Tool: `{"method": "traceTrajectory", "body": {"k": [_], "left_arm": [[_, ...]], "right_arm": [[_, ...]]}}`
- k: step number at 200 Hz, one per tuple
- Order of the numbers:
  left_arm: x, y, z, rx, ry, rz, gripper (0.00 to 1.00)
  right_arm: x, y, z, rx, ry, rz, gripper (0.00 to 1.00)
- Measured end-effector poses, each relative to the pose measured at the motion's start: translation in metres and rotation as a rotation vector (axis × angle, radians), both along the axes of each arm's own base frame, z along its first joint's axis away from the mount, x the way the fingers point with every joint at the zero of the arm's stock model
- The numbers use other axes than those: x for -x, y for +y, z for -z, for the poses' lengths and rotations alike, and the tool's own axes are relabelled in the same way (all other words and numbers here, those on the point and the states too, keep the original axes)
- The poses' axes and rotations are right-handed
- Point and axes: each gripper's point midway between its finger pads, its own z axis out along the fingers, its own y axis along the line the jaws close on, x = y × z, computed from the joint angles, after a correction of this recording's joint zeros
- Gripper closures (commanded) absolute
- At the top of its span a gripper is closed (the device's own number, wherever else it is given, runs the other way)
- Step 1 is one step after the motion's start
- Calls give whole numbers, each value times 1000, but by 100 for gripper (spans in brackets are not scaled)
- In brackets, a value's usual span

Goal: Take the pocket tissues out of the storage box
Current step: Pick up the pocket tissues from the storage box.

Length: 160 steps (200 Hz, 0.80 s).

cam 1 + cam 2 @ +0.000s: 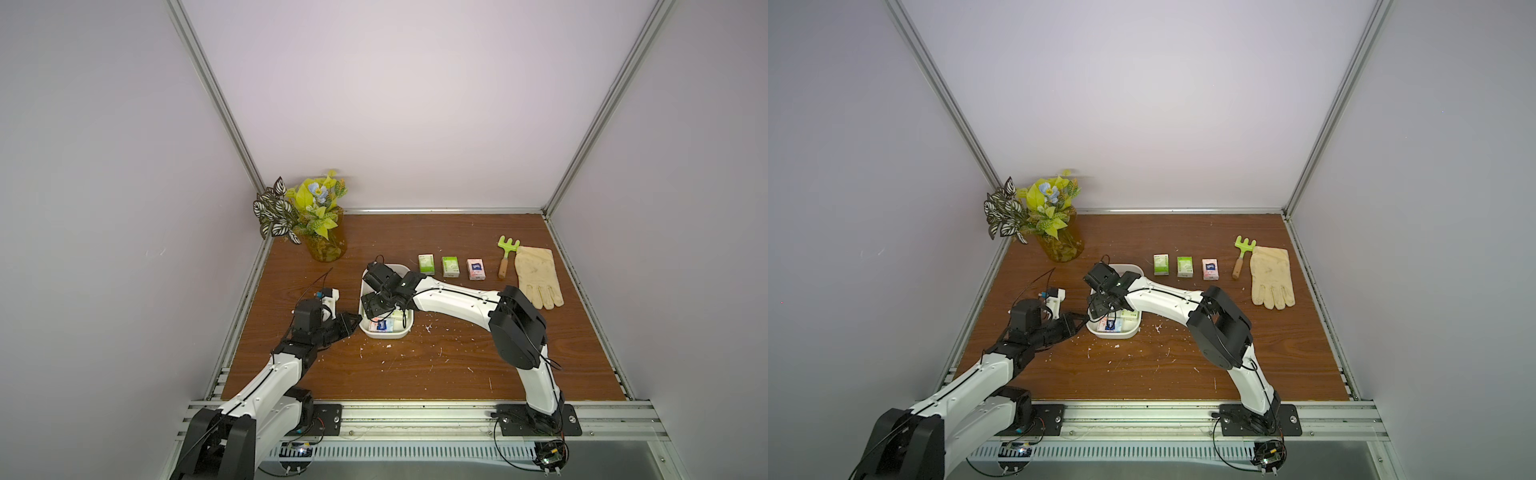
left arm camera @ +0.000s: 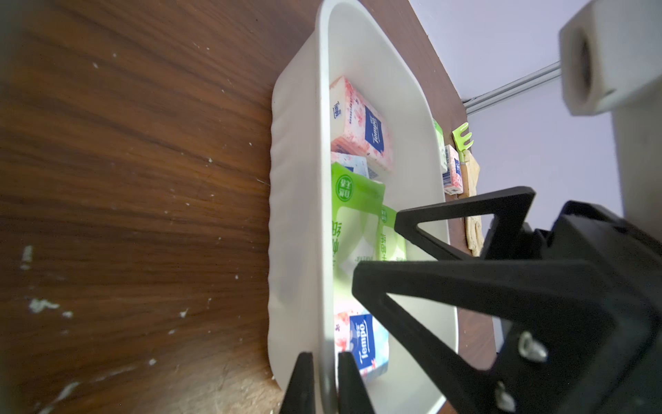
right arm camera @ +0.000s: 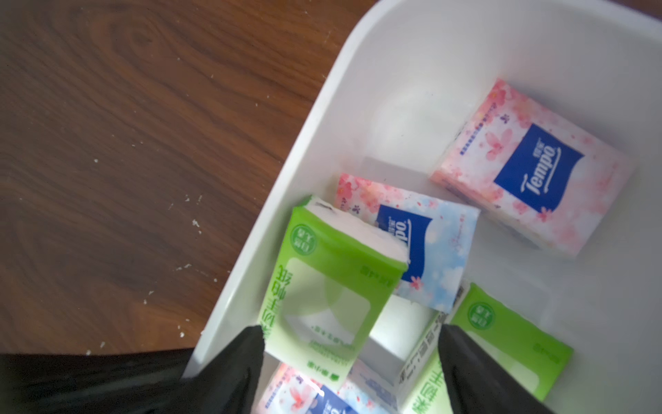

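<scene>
The white storage box stands left of the table's middle. My left gripper is shut on the box's left wall, one finger outside and one inside. My right gripper hangs open inside the box, jaws wide. A tilted green-and-white packet lies between them, against one finger. Also in the box are a pink packet, a pale-blue one, a second green one and one more partly hidden beneath. Three pocket tissues stand on the table in a row: two green, one pink.
An amber vase with artificial plants stands at the back left. A green toy rake and a cream glove lie at the right beyond the row of packets. Walls close in the table's sides and back. White specks dot the wood.
</scene>
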Motion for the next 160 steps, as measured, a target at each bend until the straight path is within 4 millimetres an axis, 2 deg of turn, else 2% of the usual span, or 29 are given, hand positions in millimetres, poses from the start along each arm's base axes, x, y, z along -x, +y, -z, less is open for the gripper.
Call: {"method": "traceTrajectory", "body": {"k": [105, 160], "left_arm": [[0, 0, -1, 2, -5, 2, 94], [-1, 0, -1, 2, -5, 1, 95]], "right_arm": [[-2, 9, 24, 19, 28, -11, 14], [-10, -1, 25, 75, -14, 3, 15]]}}
